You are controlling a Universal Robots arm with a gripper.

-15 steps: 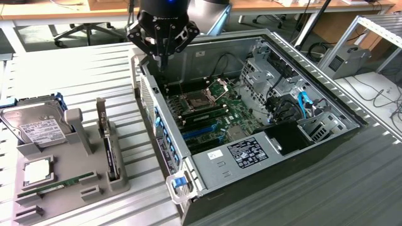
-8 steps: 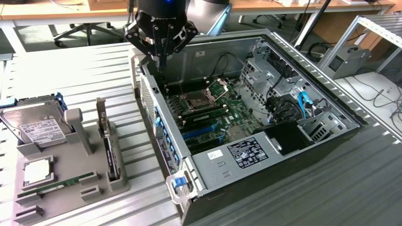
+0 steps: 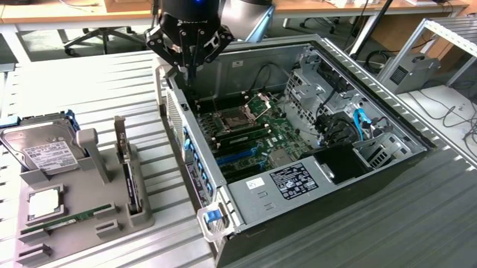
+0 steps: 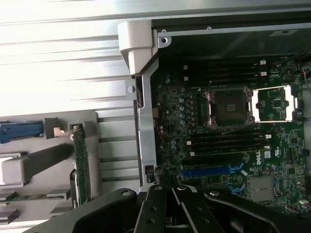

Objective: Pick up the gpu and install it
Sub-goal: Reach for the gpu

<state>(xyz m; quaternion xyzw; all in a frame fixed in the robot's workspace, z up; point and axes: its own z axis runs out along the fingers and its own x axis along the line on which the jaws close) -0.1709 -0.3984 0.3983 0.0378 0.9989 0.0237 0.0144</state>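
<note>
The gpu (image 3: 129, 170) stands on its long edge in a slot of the grey holder (image 3: 89, 223), at the exterior view's left, its silver bracket end pointing up. In the wrist view the gpu (image 4: 80, 167) appears edge-on as a thin green board. My gripper (image 3: 187, 73) hangs over the rear wall of the open computer case (image 3: 246, 198), well apart from the gpu. Its fingers are shut with nothing between them. The wrist view has the gripper (image 4: 167, 191) above the case's rear edge, near the blue expansion slot (image 4: 209, 171) on the motherboard.
On the grey holder also sit a silver hard drive (image 3: 43, 149), a processor chip (image 3: 44, 204) and a green RAM stick (image 3: 67, 220). Inside the case are an open processor socket (image 4: 231, 107), cables (image 3: 361, 125) and a drive cage (image 3: 309, 89). The ribbed metal table (image 3: 89, 78) extends all around.
</note>
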